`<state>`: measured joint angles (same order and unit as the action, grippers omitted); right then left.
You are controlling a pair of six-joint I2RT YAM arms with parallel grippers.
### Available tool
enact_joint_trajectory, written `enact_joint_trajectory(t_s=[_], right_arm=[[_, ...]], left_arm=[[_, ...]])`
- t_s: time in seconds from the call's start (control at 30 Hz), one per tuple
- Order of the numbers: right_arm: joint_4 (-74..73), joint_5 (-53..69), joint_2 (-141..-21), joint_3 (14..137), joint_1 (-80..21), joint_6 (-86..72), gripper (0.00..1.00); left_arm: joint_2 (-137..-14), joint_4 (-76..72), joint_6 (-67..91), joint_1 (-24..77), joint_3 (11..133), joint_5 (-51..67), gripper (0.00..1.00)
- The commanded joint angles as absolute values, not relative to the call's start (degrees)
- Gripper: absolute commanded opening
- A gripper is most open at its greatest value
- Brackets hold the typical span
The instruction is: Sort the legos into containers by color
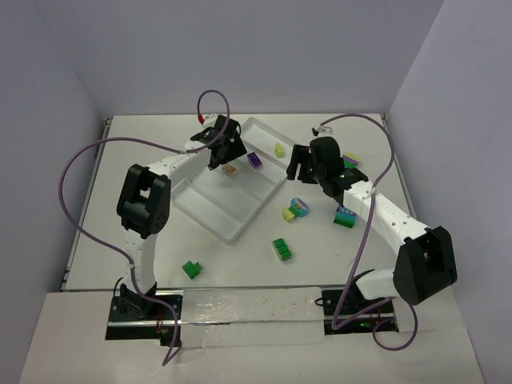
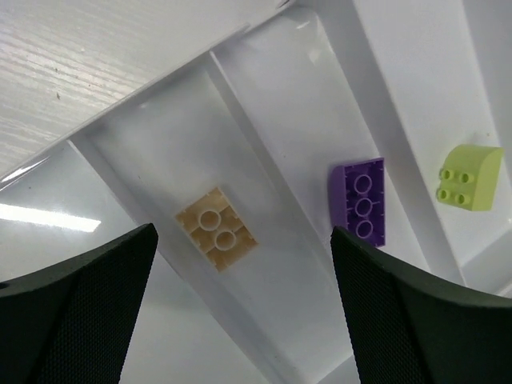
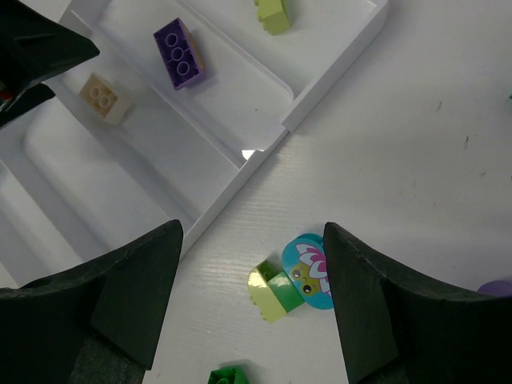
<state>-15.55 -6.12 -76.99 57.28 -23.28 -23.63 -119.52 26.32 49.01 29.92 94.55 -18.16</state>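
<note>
The white tray (image 1: 205,202) lies tilted at the table's middle. A peach brick (image 1: 230,170), a purple brick (image 1: 254,160) and a yellow-green brick (image 1: 279,149) each lie in a separate compartment. My left gripper (image 1: 222,152) hovers open and empty over the tray's far end; the left wrist view shows the peach brick (image 2: 218,229) just ahead of its fingers, with the purple (image 2: 362,202) and yellow-green (image 2: 470,178) bricks to the right. My right gripper (image 1: 302,164) is open and empty, above a yellow-green, green and teal clump (image 3: 292,282) beside the tray's wall (image 3: 332,76).
On the table are two loose green bricks (image 1: 281,249) (image 1: 191,270), a teal, green and purple clump (image 1: 346,216) and a purple and yellow clump (image 1: 350,160) by the right arm. A purple cable loops off each arm. Walls enclose the table on three sides.
</note>
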Motion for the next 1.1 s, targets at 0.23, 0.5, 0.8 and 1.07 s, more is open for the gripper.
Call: enact_joint_trajectory(t_s=[0.23, 0.5, 0.8, 1.07], right_arm=[[-17.8, -12.0, -73.0, 53.0, -22.8, -22.8, 0.79], [-17.2, -7.1, -75.6, 49.0, -23.4, -25.8, 0.79], [-16.1, -5.1, -72.2, 45.4, -24.9, -26.6, 0.79], [-15.1, -3.9, -73.5, 46.3, -25.6, -26.9, 0.79]], left_arm=[[-102.6, 27.0, 45.4, 34.7, 95.3, -21.3, 0.96], [-92.3, 25.3, 45.1, 34.8, 87.2, -18.8, 0.95], [-81.3, 32.5, 45.8, 34.9, 75.1, -24.4, 0.93], [-64.5, 48.6, 60.7, 36.5, 55.8, -28.4, 0.92]])
